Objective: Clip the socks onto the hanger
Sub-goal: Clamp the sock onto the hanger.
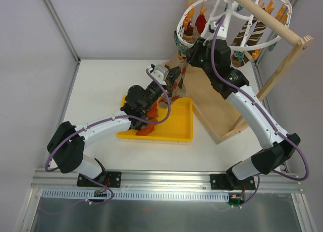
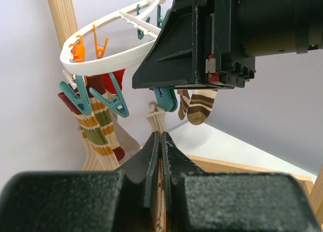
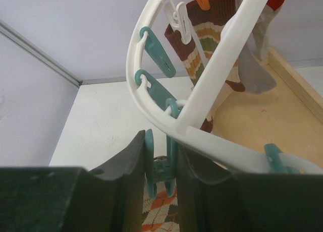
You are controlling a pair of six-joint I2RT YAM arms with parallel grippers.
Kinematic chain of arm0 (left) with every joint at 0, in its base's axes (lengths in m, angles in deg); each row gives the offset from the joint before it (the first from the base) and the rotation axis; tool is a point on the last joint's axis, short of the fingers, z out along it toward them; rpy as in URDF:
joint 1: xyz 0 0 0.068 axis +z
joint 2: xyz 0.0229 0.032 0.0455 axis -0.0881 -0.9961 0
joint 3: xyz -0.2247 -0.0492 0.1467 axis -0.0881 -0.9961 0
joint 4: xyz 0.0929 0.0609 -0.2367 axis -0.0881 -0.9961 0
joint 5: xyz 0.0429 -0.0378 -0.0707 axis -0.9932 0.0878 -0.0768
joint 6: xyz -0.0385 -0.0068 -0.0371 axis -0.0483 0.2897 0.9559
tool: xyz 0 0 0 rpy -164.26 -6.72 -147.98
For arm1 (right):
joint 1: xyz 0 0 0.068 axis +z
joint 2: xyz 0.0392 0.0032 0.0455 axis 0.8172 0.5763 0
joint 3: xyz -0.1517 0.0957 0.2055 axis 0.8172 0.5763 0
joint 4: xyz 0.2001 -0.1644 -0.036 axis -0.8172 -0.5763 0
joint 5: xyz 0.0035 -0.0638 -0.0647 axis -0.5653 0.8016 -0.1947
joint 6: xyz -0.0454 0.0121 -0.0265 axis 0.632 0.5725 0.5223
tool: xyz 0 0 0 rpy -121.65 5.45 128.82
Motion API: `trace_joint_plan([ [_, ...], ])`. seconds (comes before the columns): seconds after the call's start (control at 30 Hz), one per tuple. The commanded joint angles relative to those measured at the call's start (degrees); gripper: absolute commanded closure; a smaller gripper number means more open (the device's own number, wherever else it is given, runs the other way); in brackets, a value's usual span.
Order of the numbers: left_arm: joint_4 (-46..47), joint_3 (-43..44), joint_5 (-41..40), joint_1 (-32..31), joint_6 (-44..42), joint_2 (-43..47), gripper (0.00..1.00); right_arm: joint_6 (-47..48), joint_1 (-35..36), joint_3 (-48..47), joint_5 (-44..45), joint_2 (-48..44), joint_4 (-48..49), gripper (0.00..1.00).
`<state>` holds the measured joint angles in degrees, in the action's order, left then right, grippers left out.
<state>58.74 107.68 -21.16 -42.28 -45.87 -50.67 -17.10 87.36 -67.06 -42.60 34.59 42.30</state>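
- Between the left fingers (image 2: 152, 151), which are pressed together, an argyle sock (image 2: 156, 118) is pinched and stands upward. Its beige cuff sits just under a teal pin (image 2: 165, 98).
- Right fingers (image 3: 137, 156) are clamped on that teal pin from both sides. In the right wrist view the argyle pattern shows directly beneath it.
- Whether the cuff is already inside the pin's mouth, I cannot tell.
- That pin dangles from the near rim of the hanger (image 3: 151, 103), a white ring with spokes.
- Round the ring other socks hang clipped: a striped sock (image 2: 98, 133) beside teal and orange pins, and brown-striped socks (image 2: 199, 106) farther along.
- The hanger hangs from the rod of a wooden stand (image 1: 204, 106) at the far right of the tabletop (image 1: 101, 91).
- Below and left of both fingers, a yellow tray (image 1: 181, 133) lies on the tabletop beside the stand's base, with orange-red socks (image 1: 145, 130) in it under the left arm.
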Motion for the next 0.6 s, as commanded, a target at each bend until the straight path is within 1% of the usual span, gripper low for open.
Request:
trace_joint_plan([
  [0.0, 4.8, 0.3, -0.5, -1.1, -1.7, -0.1, 1.00, -0.4, -0.1, -2.6, 1.5, 0.6, -0.5, 0.99],
  [0.23, 5.0, 0.2, 0.9, -1.6, -2.1, -0.2, 1.00, -0.7, -0.1, -2.7, 1.9, 0.6, -0.5, 0.99],
  [0.57, 5.0, -0.1, 0.1, -2.0, -2.1, -1.1, 1.00, -0.7, -0.1, -2.7, 2.3, 0.5, -0.1, 0.99],
])
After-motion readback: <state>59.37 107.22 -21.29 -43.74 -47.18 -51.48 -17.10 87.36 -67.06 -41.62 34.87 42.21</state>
